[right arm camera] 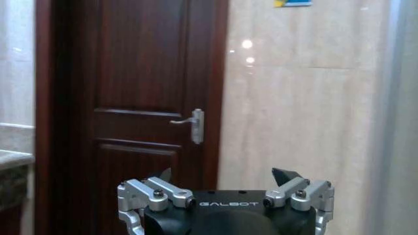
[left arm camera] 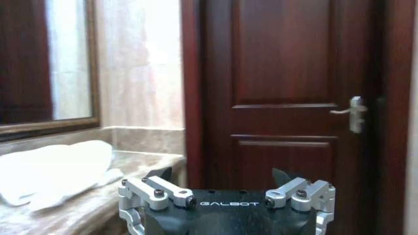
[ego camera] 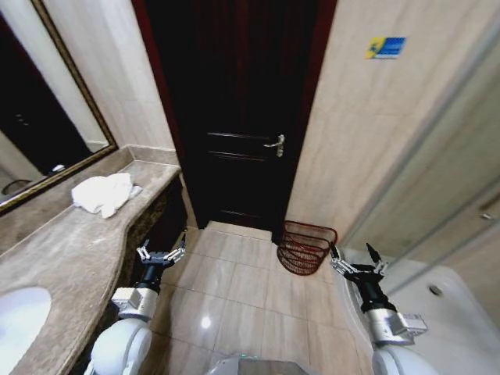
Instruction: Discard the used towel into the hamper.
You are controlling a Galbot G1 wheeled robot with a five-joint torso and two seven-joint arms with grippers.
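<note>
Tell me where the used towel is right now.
The towel lies crumpled on the marble counter on the robot's left, below the mirror, beyond the left gripper.

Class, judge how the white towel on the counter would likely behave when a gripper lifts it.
The towel lies crumpled in soft folds on the counter, so it is probably floppy and would drape and dangle. It looks light. A loose fold might snag or trail.

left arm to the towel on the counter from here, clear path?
Probably yes. The left gripper hangs open beside the counter; the towel lies unobstructed farther along toward the door, though it needs lifting above the counter edge.
</note>
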